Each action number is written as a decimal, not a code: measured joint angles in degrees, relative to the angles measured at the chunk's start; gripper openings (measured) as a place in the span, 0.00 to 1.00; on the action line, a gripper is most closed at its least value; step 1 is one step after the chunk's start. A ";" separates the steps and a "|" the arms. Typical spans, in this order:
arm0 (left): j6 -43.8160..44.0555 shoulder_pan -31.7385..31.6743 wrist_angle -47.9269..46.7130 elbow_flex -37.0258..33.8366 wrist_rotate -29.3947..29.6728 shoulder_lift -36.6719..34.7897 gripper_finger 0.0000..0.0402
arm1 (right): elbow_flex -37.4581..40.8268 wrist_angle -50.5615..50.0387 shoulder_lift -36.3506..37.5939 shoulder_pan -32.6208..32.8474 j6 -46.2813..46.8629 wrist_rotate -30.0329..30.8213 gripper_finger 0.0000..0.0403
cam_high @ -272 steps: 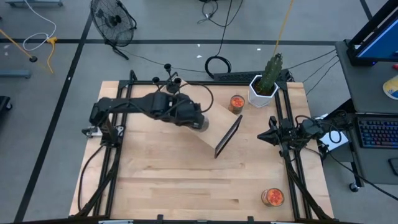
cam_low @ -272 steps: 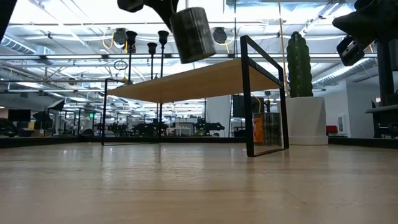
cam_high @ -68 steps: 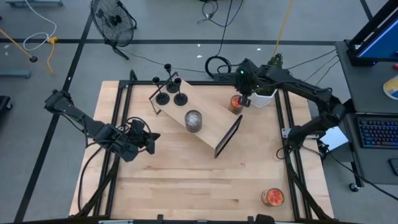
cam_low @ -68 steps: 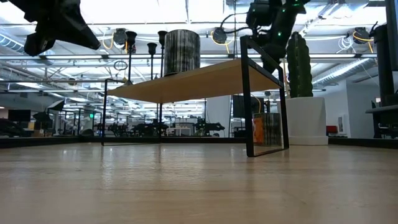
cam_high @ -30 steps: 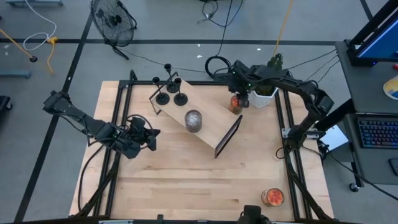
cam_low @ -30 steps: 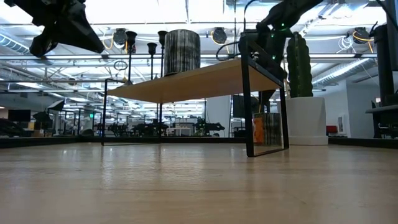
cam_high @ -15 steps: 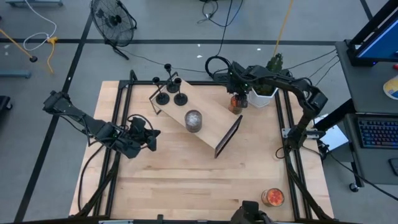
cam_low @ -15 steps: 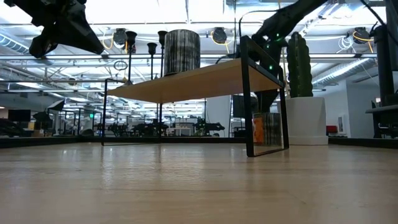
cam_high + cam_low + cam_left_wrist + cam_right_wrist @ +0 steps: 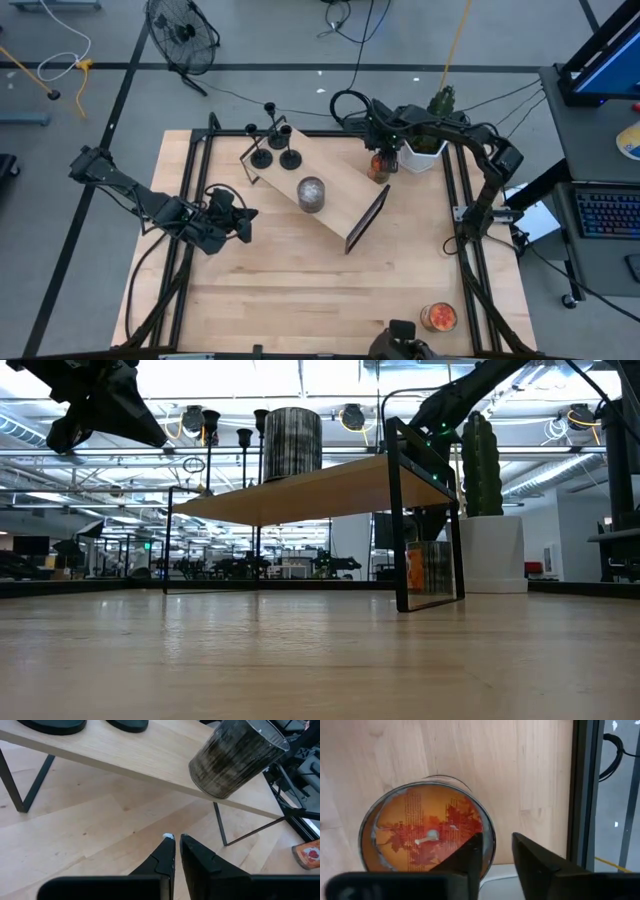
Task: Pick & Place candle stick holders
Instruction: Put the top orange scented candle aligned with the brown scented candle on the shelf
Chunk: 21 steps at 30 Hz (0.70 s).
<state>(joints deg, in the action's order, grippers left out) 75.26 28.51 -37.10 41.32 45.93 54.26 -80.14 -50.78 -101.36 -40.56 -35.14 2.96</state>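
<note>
Left arm (image 9: 130,190): dark, slim jointed links; black cables ran beside its base
Right arm (image 9: 470,140): dark, bent links; small green light near the wrist
Left gripper (image 9: 176,851): two black tapered fingers; pale tip on one
Right gripper (image 9: 497,857): two black, flat-sided, blocky fingers

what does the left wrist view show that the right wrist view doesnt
Only the left wrist view shows the wooden shelf, the dark ribbed jar standing on it, the round black bases of two candle stick holders at its far end, and the left gripper with its fingers together over the table. Only the right wrist view looks straight down into the orange candle jar, with the right gripper at its rim and one finger over it. Both show the light wooden table.
</note>
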 joint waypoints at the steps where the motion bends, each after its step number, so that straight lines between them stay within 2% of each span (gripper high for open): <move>1: 0.00 0.00 0.00 0.00 0.00 0.00 0.08 | 0.00 0.04 0.00 0.00 0.06 0.00 0.22; 7: 0.00 0.00 0.00 0.00 0.00 0.00 0.08 | 0.00 1.95 0.00 0.00 1.44 0.02 0.03; 15: 0.00 0.00 0.02 0.00 0.02 0.00 0.08 | 0.00 2.23 -0.02 0.00 2.12 4.79 0.01; 21: -0.07 0.00 0.02 0.00 0.04 0.00 0.08 | 0.00 1.72 0.76 0.09 2.41 4.83 0.00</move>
<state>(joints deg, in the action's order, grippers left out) 75.19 28.51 -37.08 41.32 45.97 54.26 -80.14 -49.06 -100.60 -40.47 -32.73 7.79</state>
